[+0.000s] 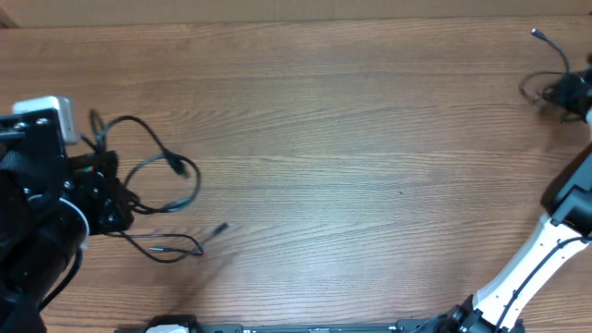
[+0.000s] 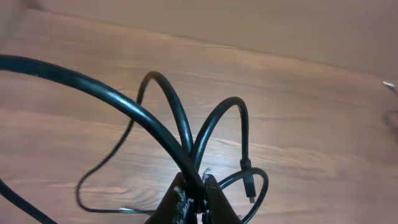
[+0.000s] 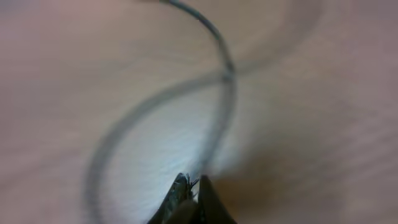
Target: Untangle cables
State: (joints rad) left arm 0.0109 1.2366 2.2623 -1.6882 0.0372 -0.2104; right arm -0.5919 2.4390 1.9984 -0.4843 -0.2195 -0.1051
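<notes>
Left claw (image 2: 196,200) is pinched shut on a bunch of cables (image 2: 180,118); right claw (image 3: 191,198) grips one cable (image 3: 224,93). Best to draw them apart slowly, watching for snags.

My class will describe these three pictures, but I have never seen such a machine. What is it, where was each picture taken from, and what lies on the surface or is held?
This is a robot with two jointed arms at a brown wooden table. The wide picture looks down from above: the black left arm is at the left edge, the white-and-black right arm at the lower right. The other two pictures come from a camera on each wrist, looking past its own fingers. The left gripper is shut on a bunch of thin black looped cables, whose loose ends hang above the table. The right gripper is shut on another thin dark cable, blurred in its close-up.
</notes>
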